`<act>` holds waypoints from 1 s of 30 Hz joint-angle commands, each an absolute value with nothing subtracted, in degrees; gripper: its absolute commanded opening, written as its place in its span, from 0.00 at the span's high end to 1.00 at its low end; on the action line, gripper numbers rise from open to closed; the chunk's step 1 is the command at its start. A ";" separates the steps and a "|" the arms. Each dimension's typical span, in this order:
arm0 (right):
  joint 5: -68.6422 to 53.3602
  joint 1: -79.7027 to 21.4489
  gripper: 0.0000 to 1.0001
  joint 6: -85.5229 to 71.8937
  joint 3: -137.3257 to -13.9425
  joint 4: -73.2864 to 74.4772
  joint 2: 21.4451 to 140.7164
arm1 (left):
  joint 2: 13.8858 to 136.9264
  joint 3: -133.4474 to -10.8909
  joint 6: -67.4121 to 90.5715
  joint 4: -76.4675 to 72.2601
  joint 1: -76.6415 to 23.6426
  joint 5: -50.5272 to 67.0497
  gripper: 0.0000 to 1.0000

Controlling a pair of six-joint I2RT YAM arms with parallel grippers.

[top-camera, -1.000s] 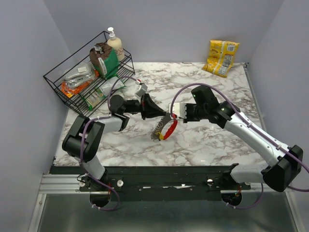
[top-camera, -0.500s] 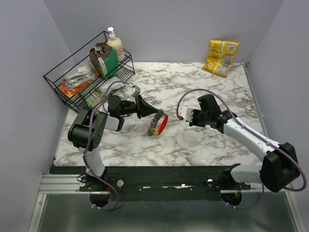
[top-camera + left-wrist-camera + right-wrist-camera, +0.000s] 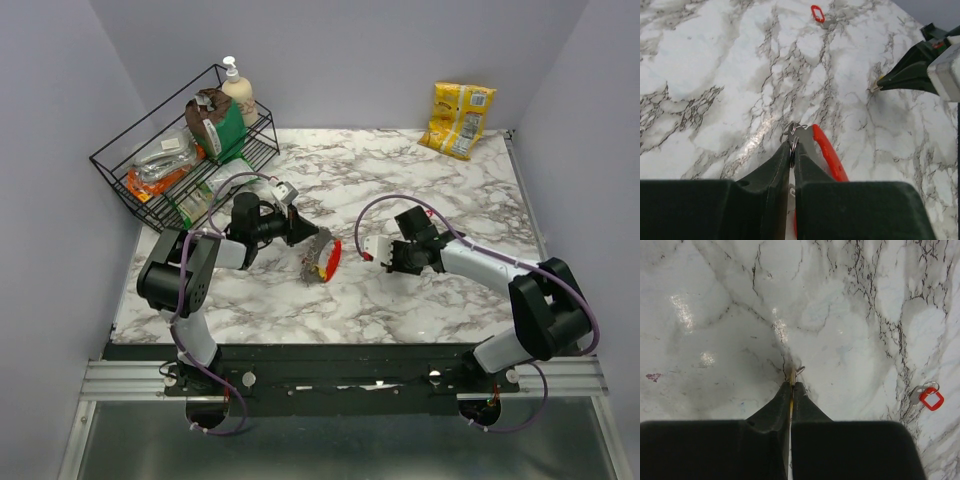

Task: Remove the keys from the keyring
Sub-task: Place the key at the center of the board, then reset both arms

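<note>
Left fingers (image 3: 774,172) clamping nearly shut on keyring (image 3: 794,132) | right fingers (image 3: 771,409) pinching thin key (image 3: 792,376) edge-on | step – likely holding key clear of keyring | next – laying it on desk (image 3: 715,290), regripping

The table (image 3: 420,170) is white marble veined grey and black. The keyring (image 3: 829,155) has a bright red loop, and its keys (image 3: 799,134) are silvery. The tagged key (image 3: 927,396) wears red. The thin key (image 3: 792,375) looks yellowish. The left gripper (image 3: 792,142) and right gripper (image 3: 791,385) are blackish green. The snack bag (image 3: 458,118) at the far right is yellow.
</note>
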State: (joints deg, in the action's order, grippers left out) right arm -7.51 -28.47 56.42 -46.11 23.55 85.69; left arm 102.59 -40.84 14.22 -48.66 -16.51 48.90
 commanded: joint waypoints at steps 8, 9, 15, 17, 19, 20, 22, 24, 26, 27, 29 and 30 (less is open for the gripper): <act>-4.31 -28.13 0.33 53.97 -45.70 22.59 82.80 | 98.53 -41.49 12.66 -39.47 -16.96 43.95 0.22; -4.05 -28.13 0.23 53.62 -45.79 22.59 81.84 | 97.22 -41.40 12.40 -38.85 -16.96 43.86 0.05; -0.36 -28.04 0.00 48.53 -46.06 21.19 70.33 | 87.83 -41.48 5.82 -28.05 -16.88 39.73 0.01; 1.56 -27.78 0.00 46.33 -45.88 19.69 66.73 | 84.57 -42.19 4.66 -22.97 -16.35 38.50 0.01; 2.89 -27.16 0.00 42.38 -45.01 16.46 61.89 | 80.35 -43.93 4.04 -19.00 -15.73 33.78 0.01; 4.73 -26.90 0.00 40.80 -44.48 14.96 60.40 | 79.11 -44.64 3.87 -14.55 -15.73 30.79 0.01; 3.96 -24.01 0.00 37.72 -42.98 11.80 56.35 | 75.69 -45.70 0.55 -11.35 -15.29 24.28 0.01; 1.15 -18.76 0.00 33.60 -42.02 9.68 53.54 | 71.75 -44.65 0.26 -11.07 -14.68 20.15 0.01; -1.82 -14.44 0.00 31.04 -41.49 7.83 49.76 | 69.01 -43.07 -2.02 -10.20 -13.89 17.23 0.01; -1.67 -10.59 0.00 28.42 -41.48 7.13 48.70 | 66.56 -42.81 -2.63 -9.50 -12.84 17.14 0.01; -0.36 -7.31 0.00 26.46 -41.31 5.54 45.89 | 64.26 -42.71 -4.82 -6.35 -11.96 17.40 0.01; 1.56 -4.95 0.00 24.80 -40.87 4.75 45.10 | 62.16 -42.80 -5.36 -5.46 -11.00 17.05 0.01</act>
State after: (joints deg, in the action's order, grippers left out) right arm 0.27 -11.18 33.74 -41.98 10.74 48.84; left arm 67.57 -43.59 -0.08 -12.88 -13.32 22.74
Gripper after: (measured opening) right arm 0.997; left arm 0.988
